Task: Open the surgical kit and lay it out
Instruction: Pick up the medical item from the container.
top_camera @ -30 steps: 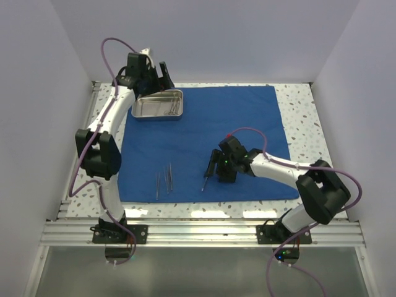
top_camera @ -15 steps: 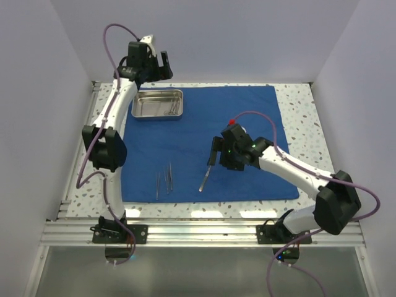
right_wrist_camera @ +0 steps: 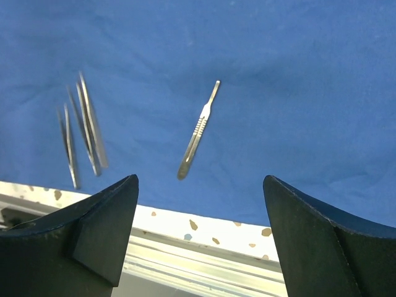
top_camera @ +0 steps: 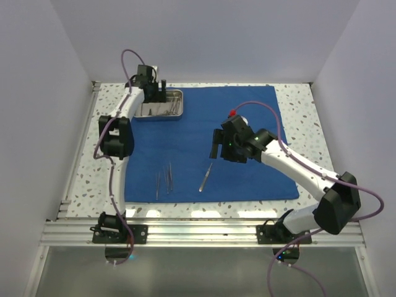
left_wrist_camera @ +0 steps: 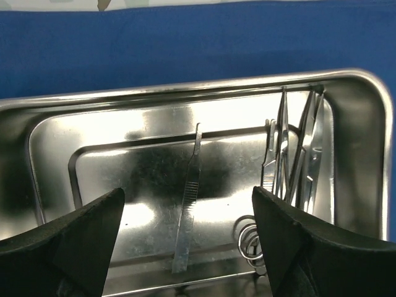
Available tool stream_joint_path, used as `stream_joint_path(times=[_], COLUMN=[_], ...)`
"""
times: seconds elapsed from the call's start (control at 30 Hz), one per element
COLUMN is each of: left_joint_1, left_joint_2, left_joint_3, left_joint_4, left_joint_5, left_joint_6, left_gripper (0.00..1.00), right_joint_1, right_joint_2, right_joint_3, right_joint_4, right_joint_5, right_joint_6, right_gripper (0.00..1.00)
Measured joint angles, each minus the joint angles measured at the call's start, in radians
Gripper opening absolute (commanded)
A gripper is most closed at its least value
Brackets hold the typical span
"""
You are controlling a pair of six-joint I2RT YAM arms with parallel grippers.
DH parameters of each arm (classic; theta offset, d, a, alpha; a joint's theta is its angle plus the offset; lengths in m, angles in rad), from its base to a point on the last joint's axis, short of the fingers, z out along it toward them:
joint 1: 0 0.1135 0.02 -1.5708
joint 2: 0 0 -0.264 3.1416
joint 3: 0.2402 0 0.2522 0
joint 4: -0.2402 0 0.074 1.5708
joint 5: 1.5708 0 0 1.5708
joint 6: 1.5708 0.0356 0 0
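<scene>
The royal-blue cloth wrap [top_camera: 247, 124] lay spread flat as 1 square sheet, covering most of the speckled desk [top_camera: 297, 105]; its right half was bare. 1 shiny rectangular steel tray [left_wrist_camera: 185, 86] with rounded corners sat on the sheet's far-left corner, holding 1 ridged handle and a cluster of thin instruments, too tangled to count. The left gripper [left_wrist_camera: 189, 193] hung over it, fingers spread, pinching nothing. Near the sheet's near edge lay 3 thin tweezers [top_camera: 167, 177] and 1 scalpel handle [right_wrist_camera: 198, 131], apart. The right gripper [right_wrist_camera: 199, 179] hovered above, spread and empty.
</scene>
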State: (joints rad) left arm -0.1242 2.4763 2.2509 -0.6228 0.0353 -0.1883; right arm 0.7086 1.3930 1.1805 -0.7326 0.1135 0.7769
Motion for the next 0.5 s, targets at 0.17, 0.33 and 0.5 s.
stream_joint_path(times=[0.17,0.33,0.5], left_joint_1=[0.000,0.000,0.000], left_joint_2=[0.037,0.092,0.113], left_joint_3=[-0.004,0.043,0.061], left_joint_4=[0.016,0.050,0.090], left_joint_5=[-0.006,-0.014,-0.015], left_joint_6=[0.026,0.047,0.055], left_gripper=[0.86,0.82,0.77], right_joint_1=[0.000,0.000,0.000], right_joint_2=[0.065,0.105,0.143], right_joint_3=[0.018,0.044,0.086], right_joint_4=[-0.009,-0.017,-0.021], right_joint_5=[-0.002,-0.004,-0.004], right_joint_6=[0.001,0.000,0.000], right_gripper=[0.85,0.84,0.84])
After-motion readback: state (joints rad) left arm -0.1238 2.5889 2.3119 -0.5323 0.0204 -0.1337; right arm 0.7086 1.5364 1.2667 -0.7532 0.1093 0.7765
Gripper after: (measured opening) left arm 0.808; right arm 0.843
